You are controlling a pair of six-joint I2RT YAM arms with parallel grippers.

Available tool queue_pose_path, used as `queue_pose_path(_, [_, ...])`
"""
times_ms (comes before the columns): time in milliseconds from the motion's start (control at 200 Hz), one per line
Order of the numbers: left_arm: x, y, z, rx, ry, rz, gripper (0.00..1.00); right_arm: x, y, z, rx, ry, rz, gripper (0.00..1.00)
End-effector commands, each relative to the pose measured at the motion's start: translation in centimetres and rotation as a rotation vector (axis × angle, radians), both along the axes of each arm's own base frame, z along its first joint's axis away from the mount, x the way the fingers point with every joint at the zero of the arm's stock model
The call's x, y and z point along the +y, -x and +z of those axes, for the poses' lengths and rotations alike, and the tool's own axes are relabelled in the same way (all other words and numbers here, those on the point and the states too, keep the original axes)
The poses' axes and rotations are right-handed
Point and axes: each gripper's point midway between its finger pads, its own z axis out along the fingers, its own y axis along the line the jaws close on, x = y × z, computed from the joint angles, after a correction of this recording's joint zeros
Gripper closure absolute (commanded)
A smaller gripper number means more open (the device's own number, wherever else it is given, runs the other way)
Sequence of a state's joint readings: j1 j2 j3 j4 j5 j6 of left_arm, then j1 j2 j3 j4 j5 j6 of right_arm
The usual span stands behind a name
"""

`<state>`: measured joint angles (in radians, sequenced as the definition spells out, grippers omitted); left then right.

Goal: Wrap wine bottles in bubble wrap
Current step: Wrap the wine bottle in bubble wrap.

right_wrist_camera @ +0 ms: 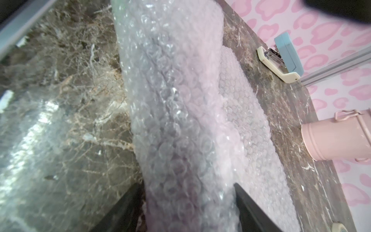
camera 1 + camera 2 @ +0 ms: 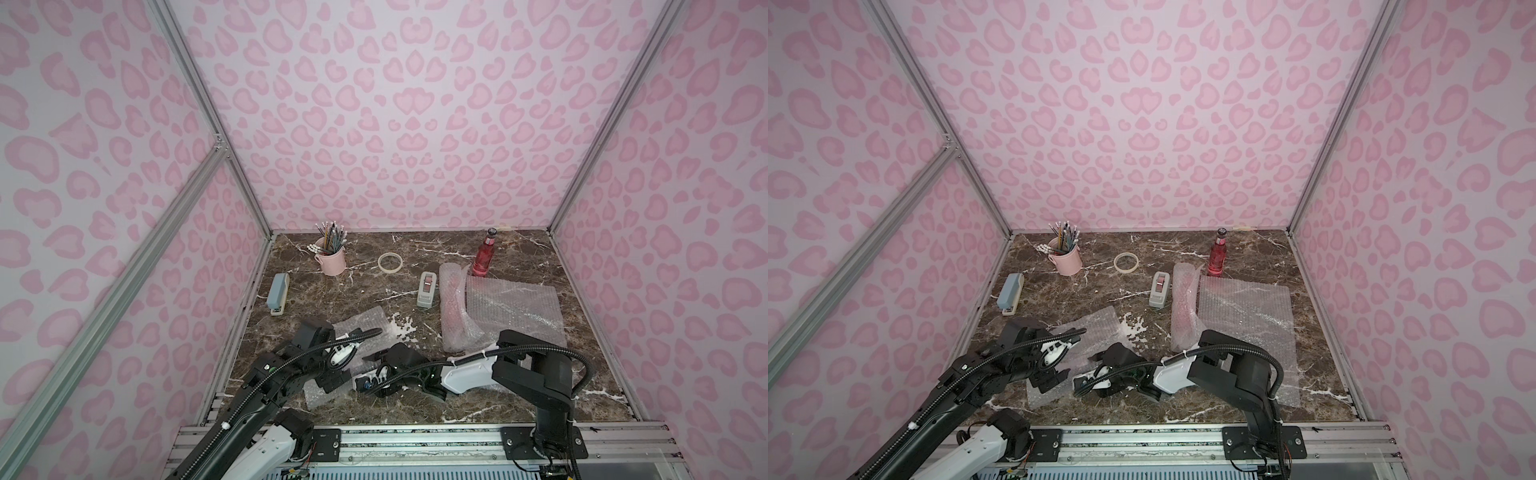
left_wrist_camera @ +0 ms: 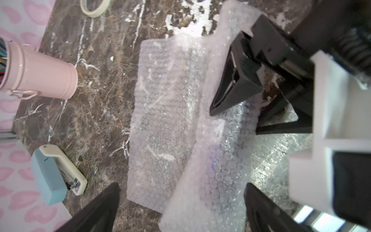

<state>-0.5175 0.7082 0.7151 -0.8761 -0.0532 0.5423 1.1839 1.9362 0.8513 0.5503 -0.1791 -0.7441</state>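
Observation:
One pink-red wine bottle (image 2: pixel 482 257) stands upright at the back right. Beside it lie a pinkish rolled tube of bubble wrap (image 2: pixel 455 311) and a flat sheet (image 2: pixel 517 309). Near the front, another flat sheet (image 3: pixel 160 124) carries a rolled tube (image 1: pixel 176 112) with a dark purplish tint showing through. My right gripper (image 1: pixel 189 200) stands open astride one end of this tube. My left gripper (image 3: pixel 181 200) is wide open over the tube's other end, with its fingertips (image 3: pixel 112 200) clear of the wrap.
A pink cup of pencils (image 2: pixel 330 259) stands at the back left, and a tape ring (image 2: pixel 390 262) lies mid-back. A tape dispenser (image 2: pixel 427 289) sits left of the pinkish tube. A blue stapler (image 2: pixel 277 294) lies along the left edge.

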Motion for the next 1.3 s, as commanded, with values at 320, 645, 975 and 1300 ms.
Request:
queue_pose_path(320, [1.9,-4.1,2.4,-0.133,0.087,0.257,0.04,0.1,2.4,-3.1,0.205,0.156,0.15,0.23])
queue_pose_path(645, [2.1,-4.4,1.6,-0.119,0.089,0.257,0.04,0.0,2.6,-5.7,0.363,0.275,0.183,0.33])
queue_pose_path(975, [1.3,-4.6,0.5,-0.084,0.086,0.193,0.04,-3.1,2.3,-5.6,0.487,0.331,0.058,0.43])
queue_pose_path(1300, [-0.5,-5.9,-0.1,-0.049,0.111,0.129,0.04,-7.2,1.9,-3.4,0.508,0.305,-0.166,0.46])
